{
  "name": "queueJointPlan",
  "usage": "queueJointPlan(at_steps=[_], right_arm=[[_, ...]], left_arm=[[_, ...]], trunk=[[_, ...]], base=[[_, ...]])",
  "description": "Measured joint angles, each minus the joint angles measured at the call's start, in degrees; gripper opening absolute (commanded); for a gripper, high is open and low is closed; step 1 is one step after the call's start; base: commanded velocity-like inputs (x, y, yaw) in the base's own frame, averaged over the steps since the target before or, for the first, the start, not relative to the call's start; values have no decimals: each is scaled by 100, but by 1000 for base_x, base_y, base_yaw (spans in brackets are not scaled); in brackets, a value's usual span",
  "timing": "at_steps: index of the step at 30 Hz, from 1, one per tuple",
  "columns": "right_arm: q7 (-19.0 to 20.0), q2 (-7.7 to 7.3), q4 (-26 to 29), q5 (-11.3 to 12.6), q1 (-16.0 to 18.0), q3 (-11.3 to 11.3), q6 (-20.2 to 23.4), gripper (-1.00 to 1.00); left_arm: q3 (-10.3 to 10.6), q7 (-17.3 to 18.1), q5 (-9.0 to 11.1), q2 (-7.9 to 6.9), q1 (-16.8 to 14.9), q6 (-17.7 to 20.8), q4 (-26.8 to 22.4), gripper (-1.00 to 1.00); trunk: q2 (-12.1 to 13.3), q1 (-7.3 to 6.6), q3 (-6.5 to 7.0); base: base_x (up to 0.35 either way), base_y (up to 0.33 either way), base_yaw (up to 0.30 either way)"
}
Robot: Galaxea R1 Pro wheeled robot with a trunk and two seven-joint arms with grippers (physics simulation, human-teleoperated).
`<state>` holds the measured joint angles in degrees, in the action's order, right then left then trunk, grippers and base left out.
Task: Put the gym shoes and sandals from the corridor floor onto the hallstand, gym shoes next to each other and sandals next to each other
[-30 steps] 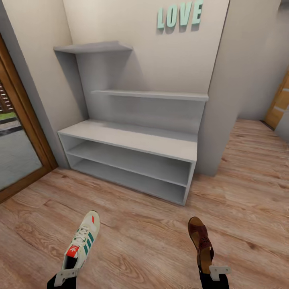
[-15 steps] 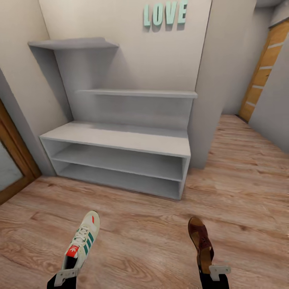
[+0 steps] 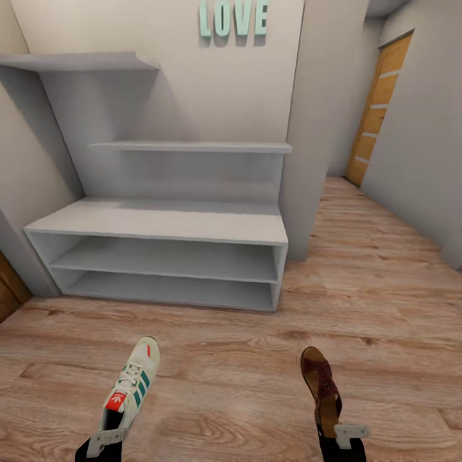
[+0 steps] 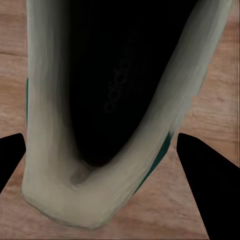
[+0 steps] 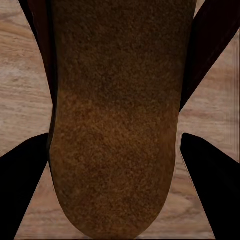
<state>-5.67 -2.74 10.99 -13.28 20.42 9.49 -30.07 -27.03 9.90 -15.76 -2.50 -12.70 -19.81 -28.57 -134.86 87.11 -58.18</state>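
Carrying is the step judged to be in hand: one shoe is held in each gripper and the rack has not yet been reached.

At the lower left of the head frame, a white sneaker is pinched at its heel by the left gripper, toe pointing up the frame. In the left wrist frame the sneaker is seen from the heel, its dark opening between two black fingers, which sit against its sides.

At the upper left and centre, the pale grey shoe rack stands against the wall, its bench top and two low shelves bare. Staggered wall shelves are fixed above it, and mint letters hang higher up.

At the lower right, a brown sandal is gripped at its heel by the right gripper. In the right wrist frame its tan footbed lies between the dark fingers, closed on its edges.

At the upper right, a wooden door is seen down the corridor.

A stretch of wood floor lies between the shoes and the rack, with nothing standing on it. The next move is judged to call for closing that gap and lifting each shoe over the bench edge, with room left beside each for its mate. The second sneaker and second sandal are not accounted for here.
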Motion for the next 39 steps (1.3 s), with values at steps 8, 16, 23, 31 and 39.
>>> queueJointPlan(at_steps=[8,16,23,31,39], right_arm=[[0,0,2,1,0,1,0,-100],[5,-18,6,2,2,3,-1,-100],[8,-42,7,-8,2,3,0,-100],[8,-26,24,0,2,9,0,-100],[3,-107,39,12,1,170,-2,-100]], left_arm=[[1,0,-1,0,0,0,0,-100],[1,0,0,0,2,0,-2,-100],[7,0,-8,6,1,0,-2,-100],[13,0,-22,10,-4,35,-2,-100],[98,-44,-11,86,-306,346,7,-100]], trunk=[[0,0,-29],[0,0,-43],[0,0,-43],[0,0,-43],[0,0,-43]], base=[[0,6,-261],[0,0,-69],[0,0,-2],[0,0,0],[0,0,0]])
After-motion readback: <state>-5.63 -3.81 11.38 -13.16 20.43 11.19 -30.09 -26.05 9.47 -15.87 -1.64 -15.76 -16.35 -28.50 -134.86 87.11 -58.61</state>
